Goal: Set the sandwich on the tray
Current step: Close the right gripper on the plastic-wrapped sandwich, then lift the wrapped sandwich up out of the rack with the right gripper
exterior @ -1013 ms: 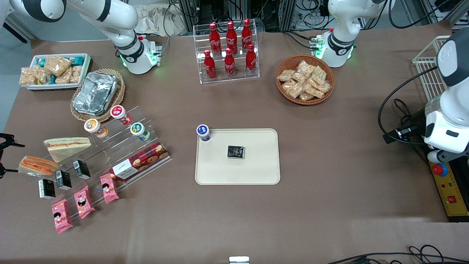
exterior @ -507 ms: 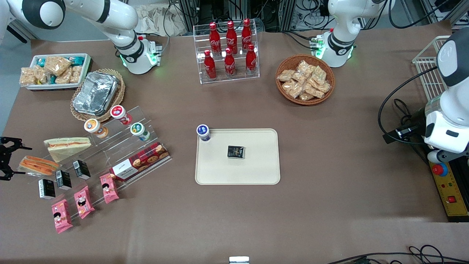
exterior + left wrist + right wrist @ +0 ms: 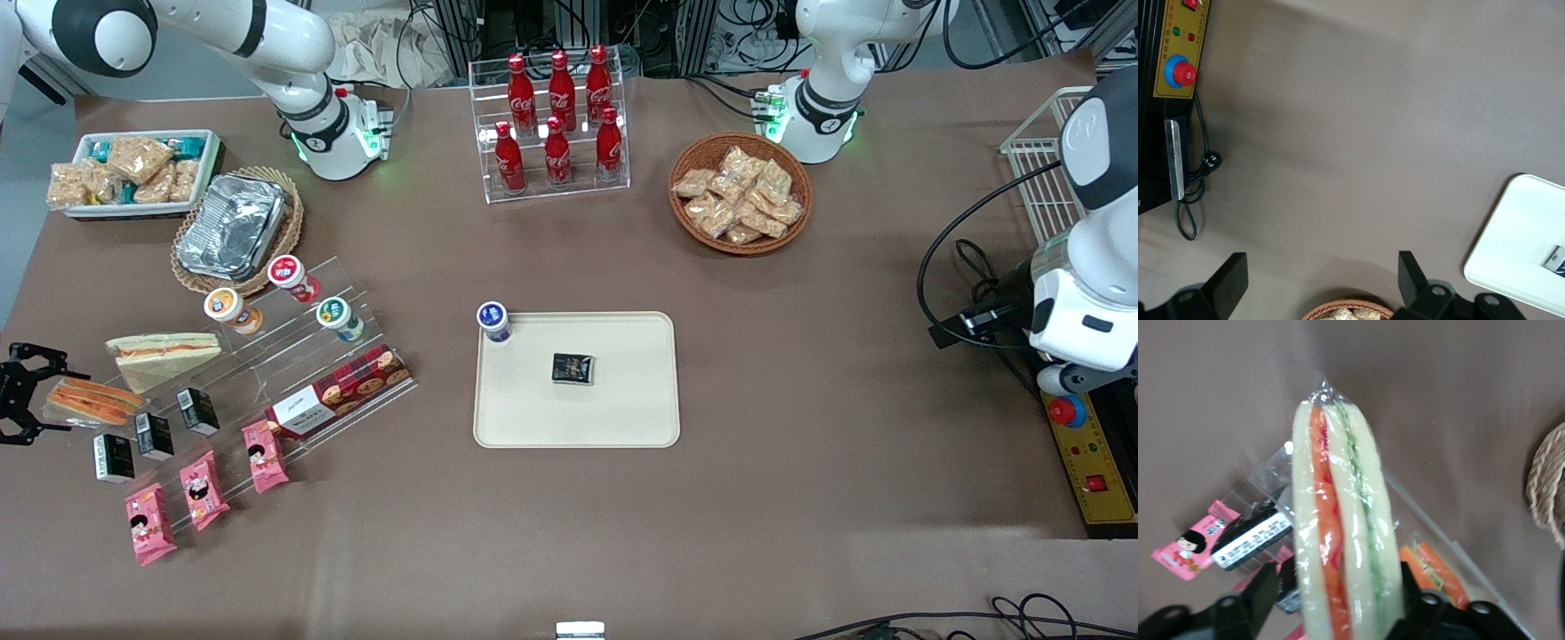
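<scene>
The black two-finger gripper [image 3: 22, 394] is spread wide and straddling the clear-wrapped white-bread sandwich wedge with orange-red and green stripes [image 3: 89, 401], sitting right between its fingers; I'd ease in deeper before squeezing, pinch gently so the bread doesn't squash, then carry it over to the cream-beige rectangular tray [image 3: 622, 418], well away toward the table's middle.

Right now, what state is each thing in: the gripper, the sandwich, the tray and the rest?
gripper: open, fingers straddling the sandwich.
sandwich: wrapped, resting, not yet gripped.
tray: lying flat, holding a dark packet.
blue-lidded cup: upright at the tray's corner.
Coca-Cola bottles: upright, capped, in a clear rack.
</scene>
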Controlling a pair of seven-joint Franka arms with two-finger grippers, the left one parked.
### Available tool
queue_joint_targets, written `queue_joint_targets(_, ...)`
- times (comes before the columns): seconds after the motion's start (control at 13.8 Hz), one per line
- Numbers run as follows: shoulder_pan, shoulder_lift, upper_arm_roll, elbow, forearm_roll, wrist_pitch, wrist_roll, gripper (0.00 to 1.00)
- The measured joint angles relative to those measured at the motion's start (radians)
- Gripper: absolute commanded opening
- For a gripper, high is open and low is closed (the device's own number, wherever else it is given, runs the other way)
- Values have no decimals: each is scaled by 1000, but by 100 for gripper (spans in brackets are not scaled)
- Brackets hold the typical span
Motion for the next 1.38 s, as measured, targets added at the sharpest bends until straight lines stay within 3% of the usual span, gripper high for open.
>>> queue_joint_targets(0.07,-1,1,0,0,2,3,20,35)
queue_joint_targets(0.14,-3,1,0,0,4,4,30,33)
queue_joint_targets(0.72,-31,-19,1,8,18,2,10,35)
queue_joint_targets(1.16,-25,-170,69,18,19,-54,1,34)
queue_joint_targets(1.38,3,-208,96,17,11,-98,-133,34)
